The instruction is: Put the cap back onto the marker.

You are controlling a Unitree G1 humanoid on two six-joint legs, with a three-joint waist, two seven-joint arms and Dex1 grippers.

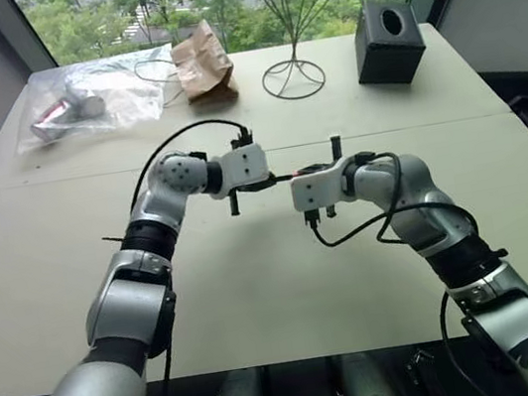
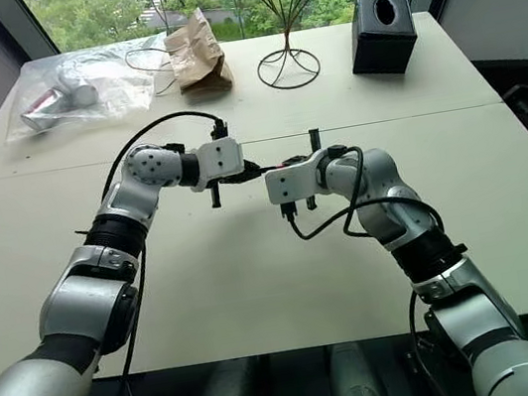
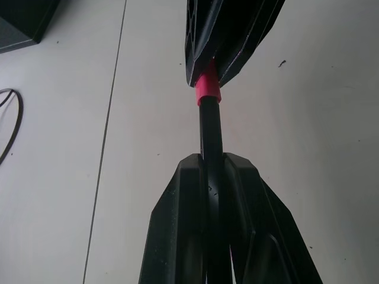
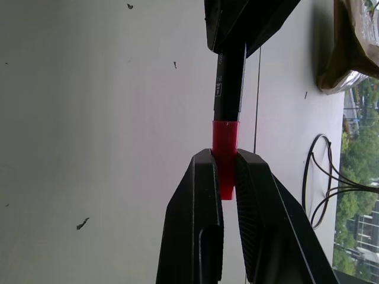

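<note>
A: Status on the capping?

B: Left gripper (image 3: 212,171) is pinching the marker (image 3: 210,127) by its black barrel. Right gripper (image 4: 225,163) is pinching the cap (image 4: 225,155). Both are held in the air above the counter (image 1: 258,289), between the two arms, about mid-counter.

A: Cap on yet?

B: Looks on the tip: the red sleeve meets the barrel end with no gap visible in either wrist view. Can't tell if it's fully seated.

A: How to finish clean?

B: My read: keep both axes collinear and push straight along the barrel, no sideways load. The cap and barrel look in line in the right wrist view, so don't roll the wrists now. Hold the marker grip firm so the barrel doesn't slide back through the fingers (image 3: 177,225).

A: Risks?

B: Cap cocking if the push is off-axis. Release the cap side first, then check it stays put.
</note>
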